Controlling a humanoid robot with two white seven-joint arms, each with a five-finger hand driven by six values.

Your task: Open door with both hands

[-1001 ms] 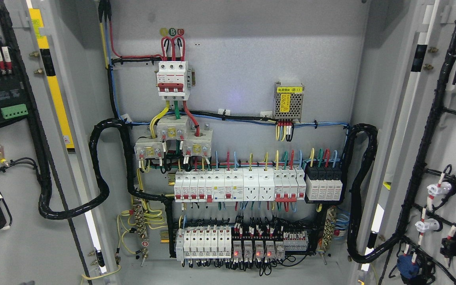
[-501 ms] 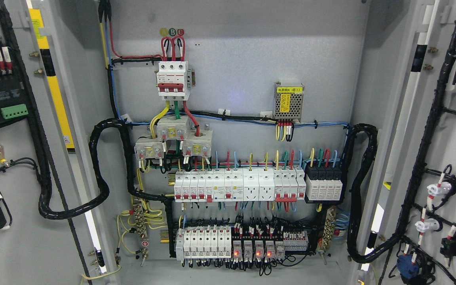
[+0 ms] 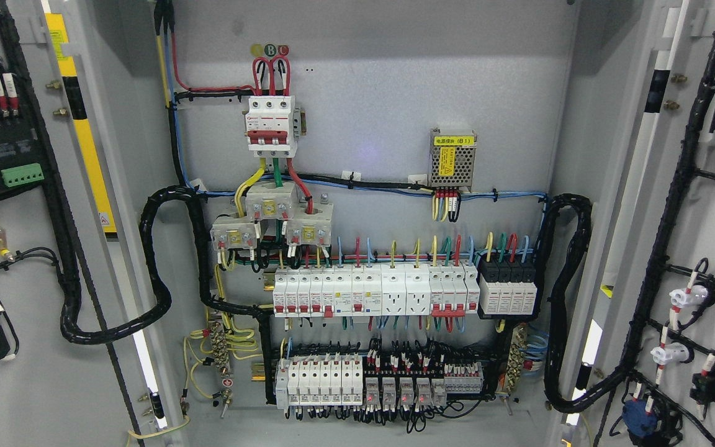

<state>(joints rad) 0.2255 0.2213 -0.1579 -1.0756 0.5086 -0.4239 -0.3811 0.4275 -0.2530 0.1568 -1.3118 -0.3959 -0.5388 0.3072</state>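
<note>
Grey steel cabinet backplate (image 3: 395, 81) lay fully exposed; left of it swung the grey wired left door (image 3: 28, 385), right of it the right door (image 3: 692, 205). Opening looked complete. Neither hand showed, so their state was unknowable.

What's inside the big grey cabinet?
Inside the cabinet: white breakers, a red-handled main breaker, a power supply and black cables. Wiring beneath the breakers is visible.

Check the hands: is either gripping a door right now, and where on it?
Nothing visibly held: neither hand is in view. The left door and right door both stand swung open.
</note>
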